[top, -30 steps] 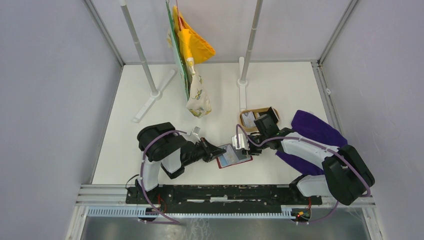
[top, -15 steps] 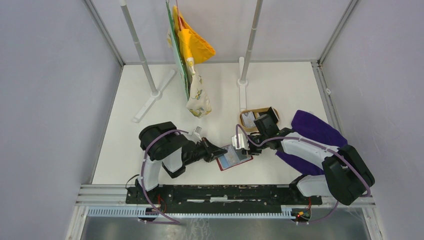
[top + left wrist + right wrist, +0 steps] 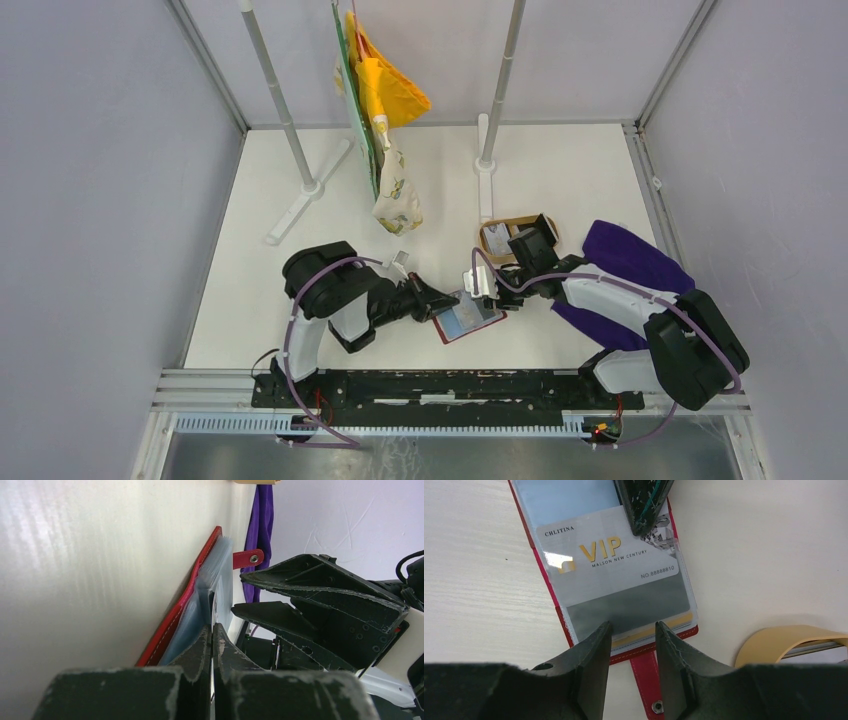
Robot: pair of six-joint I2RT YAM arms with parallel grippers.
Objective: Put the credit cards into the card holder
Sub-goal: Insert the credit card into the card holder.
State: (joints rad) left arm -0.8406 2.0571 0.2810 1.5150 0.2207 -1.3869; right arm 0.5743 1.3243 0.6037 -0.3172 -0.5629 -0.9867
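Low in the middle of the overhead view, the dark-red card holder [image 3: 467, 318] lies open on the white bench [image 3: 560, 180]. A silver VIP card [image 3: 609, 575] appears to sit under its clear sleeve. I'd judge the card light, stiff and slick, best pinched by its edges or nudged at a short end. The sleeve looks floppy and wants steadying. The left end effector [image 3: 212, 630], jaws pressed together, rests its tip on the card's corner. The right end effector [image 3: 632, 627] hovers half-spread over the holder's edge by the snap tab [image 3: 646, 677], gripping nothing I can see.
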